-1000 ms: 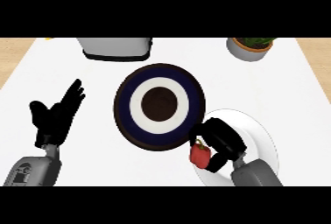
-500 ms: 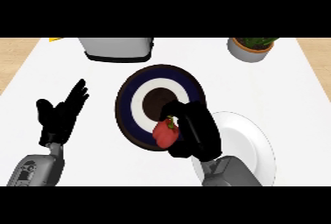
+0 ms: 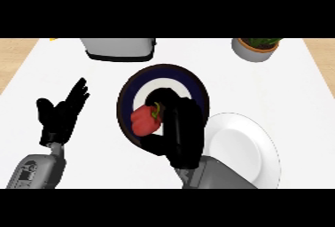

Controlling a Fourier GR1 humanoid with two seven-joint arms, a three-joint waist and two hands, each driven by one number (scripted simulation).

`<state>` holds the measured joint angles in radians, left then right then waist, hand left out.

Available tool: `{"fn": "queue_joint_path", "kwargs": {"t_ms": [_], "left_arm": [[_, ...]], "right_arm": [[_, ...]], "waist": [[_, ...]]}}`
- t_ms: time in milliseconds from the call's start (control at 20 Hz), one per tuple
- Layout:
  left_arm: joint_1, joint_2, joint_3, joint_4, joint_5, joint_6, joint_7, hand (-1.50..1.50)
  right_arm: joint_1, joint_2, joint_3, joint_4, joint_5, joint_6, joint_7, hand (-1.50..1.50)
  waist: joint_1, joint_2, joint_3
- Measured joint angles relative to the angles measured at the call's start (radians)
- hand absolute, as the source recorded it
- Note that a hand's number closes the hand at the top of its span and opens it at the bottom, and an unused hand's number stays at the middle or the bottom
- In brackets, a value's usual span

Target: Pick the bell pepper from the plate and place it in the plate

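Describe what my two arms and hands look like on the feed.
Both match: a glossy black left hand and right hand, each with slender fingers and a thumb, on a boxy grey forearm. The left forearm shows small dark markings. No cables or sleeves visible.

The glossy red bell pepper with a short green stem [image 3: 146, 120] is over the left part of the round dark-navy plate with a white ring and dark centre [image 3: 191, 80], its stem pointing toward 1 o'clock. The plain round white plate [image 3: 245, 148] lies at 4 o'clock from the dark plate, just beside its rim.
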<state>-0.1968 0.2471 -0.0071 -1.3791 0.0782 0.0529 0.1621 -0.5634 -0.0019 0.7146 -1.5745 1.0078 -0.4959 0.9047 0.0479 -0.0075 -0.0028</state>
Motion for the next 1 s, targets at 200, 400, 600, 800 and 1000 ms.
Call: {"fn": "queue_joint_path", "kwargs": {"t_ms": [200, 400, 600, 800, 1000], "left_arm": [[-0.011, -0.003, 0.004, 0.014, -0.004, -0.002, -0.009, 0.0], [0.012, 0.0, 0.01, 0.004, -0.003, -0.009, -0.016, 0.0], [0.007, 0.0, 0.024, 0.01, -0.001, -0.013, -0.019, 0.0], [0.004, -0.003, 0.027, 0.004, -0.001, -0.016, -0.012, 0.0], [-0.015, 0.009, 0.04, 0.007, 0.001, -0.023, 0.0, 0.0]], "right_arm": [[-0.133, -0.003, 0.032, 0.115, 0.002, -0.056, 0.129, 1.5], [-0.188, -0.004, 0.012, 0.218, -0.026, -0.098, 0.132, 1.5], [-0.216, -0.003, -0.019, 0.32, -0.075, -0.12, 0.112, 1.5], [-0.222, 0.0, -0.049, 0.437, -0.197, -0.112, 0.034, 1.5], [-0.165, 0.001, -0.08, 0.479, -0.369, -0.134, -0.08, -1.5]], "waist": [[-0.005, 0.006, 0.001], [-0.013, 0.009, 0.002], [-0.024, 0.01, 0.002], [-0.025, 0.012, 0.003], [-0.025, 0.015, 0.003]]}}
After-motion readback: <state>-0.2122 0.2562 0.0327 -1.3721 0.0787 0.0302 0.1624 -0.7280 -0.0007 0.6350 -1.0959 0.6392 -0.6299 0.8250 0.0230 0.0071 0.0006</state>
